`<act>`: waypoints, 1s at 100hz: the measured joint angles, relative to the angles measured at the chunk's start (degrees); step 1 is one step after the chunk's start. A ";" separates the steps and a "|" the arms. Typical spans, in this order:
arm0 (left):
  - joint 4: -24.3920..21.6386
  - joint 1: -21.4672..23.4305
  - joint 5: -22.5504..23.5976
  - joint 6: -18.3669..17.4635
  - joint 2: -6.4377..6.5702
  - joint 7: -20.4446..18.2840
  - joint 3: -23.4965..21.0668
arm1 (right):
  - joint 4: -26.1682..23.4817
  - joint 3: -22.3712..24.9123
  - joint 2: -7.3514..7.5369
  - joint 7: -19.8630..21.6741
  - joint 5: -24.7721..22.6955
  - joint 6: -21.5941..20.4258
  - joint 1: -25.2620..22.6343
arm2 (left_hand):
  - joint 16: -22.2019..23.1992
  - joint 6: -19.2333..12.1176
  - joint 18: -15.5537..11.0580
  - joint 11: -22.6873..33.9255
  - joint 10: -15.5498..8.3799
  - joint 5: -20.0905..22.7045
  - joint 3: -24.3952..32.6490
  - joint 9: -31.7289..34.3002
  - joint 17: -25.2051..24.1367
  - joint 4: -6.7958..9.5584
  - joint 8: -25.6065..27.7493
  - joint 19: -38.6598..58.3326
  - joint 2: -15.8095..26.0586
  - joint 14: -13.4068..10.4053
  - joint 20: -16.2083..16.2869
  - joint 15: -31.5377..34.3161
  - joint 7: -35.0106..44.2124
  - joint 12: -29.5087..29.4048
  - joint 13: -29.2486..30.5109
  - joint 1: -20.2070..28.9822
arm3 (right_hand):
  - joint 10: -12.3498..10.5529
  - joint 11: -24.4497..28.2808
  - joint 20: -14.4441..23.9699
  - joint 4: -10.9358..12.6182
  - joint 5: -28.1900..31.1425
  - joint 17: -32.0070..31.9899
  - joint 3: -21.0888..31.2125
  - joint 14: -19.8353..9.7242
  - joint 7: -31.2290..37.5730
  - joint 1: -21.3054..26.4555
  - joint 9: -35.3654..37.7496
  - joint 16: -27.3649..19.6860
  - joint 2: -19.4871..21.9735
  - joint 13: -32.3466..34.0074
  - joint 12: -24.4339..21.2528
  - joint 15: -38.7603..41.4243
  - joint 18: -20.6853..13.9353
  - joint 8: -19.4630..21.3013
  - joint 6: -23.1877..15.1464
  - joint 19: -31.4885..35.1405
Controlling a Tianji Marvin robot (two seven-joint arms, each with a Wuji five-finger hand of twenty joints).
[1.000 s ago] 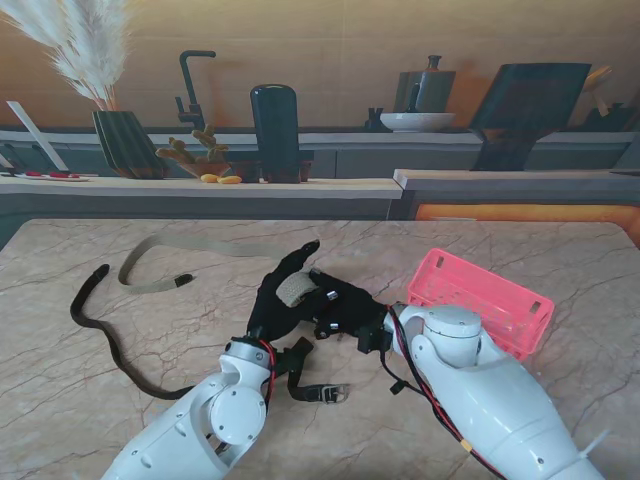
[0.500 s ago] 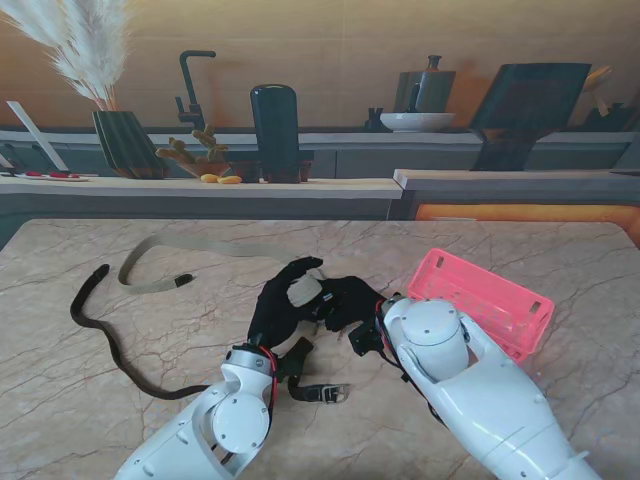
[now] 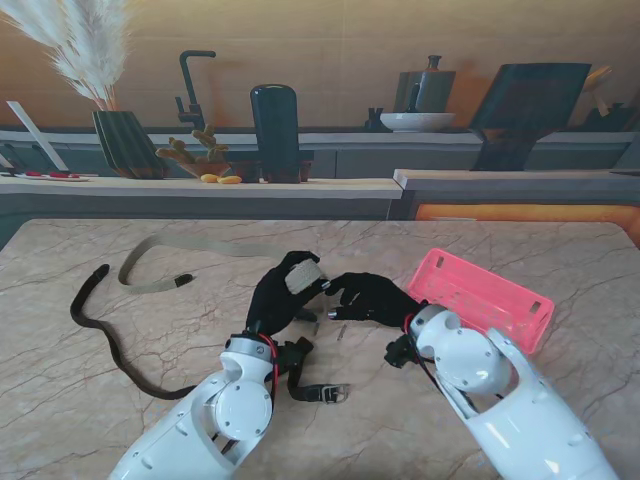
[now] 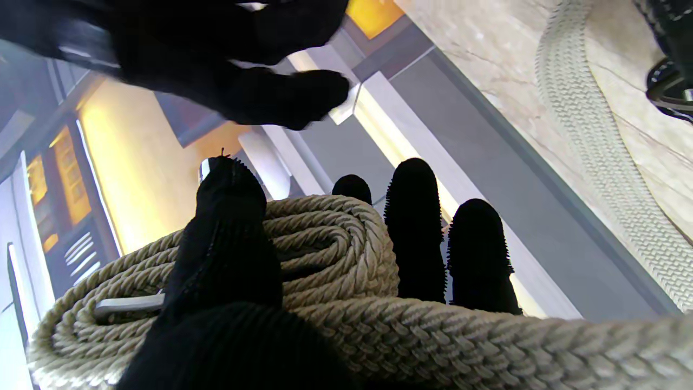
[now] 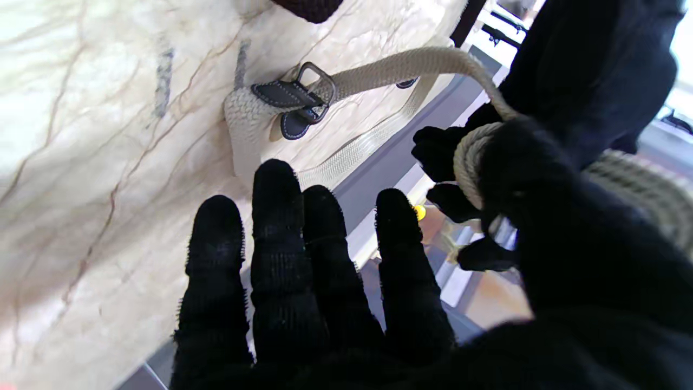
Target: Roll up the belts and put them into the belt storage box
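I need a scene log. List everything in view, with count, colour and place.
beige belt: 1, beige, one end rolled in the left hand, the rest trailing on the table to the left
black belt: 1, black, loose on the table's left side
buckled strap: 1, black, between the arms, nearest me; may be the black belt's end
box: 1, pink, table's right side
table: 1, beige marble
vase, bottle, bowl: 1 each, dark, dark, white, behind the table
left hand: black, shut on the beige belt
right hand: black, open, beside the roll
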 measured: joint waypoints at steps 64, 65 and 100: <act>0.98 -2.84 8.57 11.12 2.45 -5.75 2.89 | 1.07 -6.54 -1.07 -18.64 -15.16 -5.34 1.60 | 1.31 7.41 7.02 9.62 0.24 10.72 18.12 15.08 13.71 -0.06 -1.49 13.24 -8.15 0.84 3.67 13.78 -2.74 3.81 16.61 -9.57 | 1.61 6.13 3.01 1.28 11.19 9.88 -7.18 1.38 -0.03 -21.42 11.66 4.46 8.68 10.53 2.39 11.51 1.10 4.24 4.94 12.23; 0.96 -2.85 8.67 11.26 2.50 -5.85 2.91 | 1.08 -6.64 -1.07 -18.67 -15.50 -5.33 1.67 | 1.30 7.42 7.02 9.62 0.24 10.72 18.12 15.08 13.72 -0.06 -1.49 13.24 -8.15 0.84 3.67 13.78 -2.75 3.81 16.61 -9.57 | 1.64 6.27 3.02 1.28 11.24 10.14 -7.15 1.38 0.20 -21.80 11.87 4.53 8.68 10.71 2.63 11.75 1.33 4.35 5.09 12.66; 0.95 -2.89 9.28 11.61 3.21 -6.94 3.15 | 0.64 -9.62 -0.69 -17.25 -18.09 -0.78 3.65 | 1.23 7.42 7.21 9.65 0.74 11.03 19.37 15.55 13.84 -0.06 -1.49 13.50 -8.91 1.12 3.70 14.12 -2.84 3.81 16.71 -10.05 | 1.71 11.22 3.64 1.29 16.57 16.24 -11.70 1.34 5.11 -15.37 19.74 5.21 12.70 18.58 3.63 19.67 3.09 6.82 6.43 20.76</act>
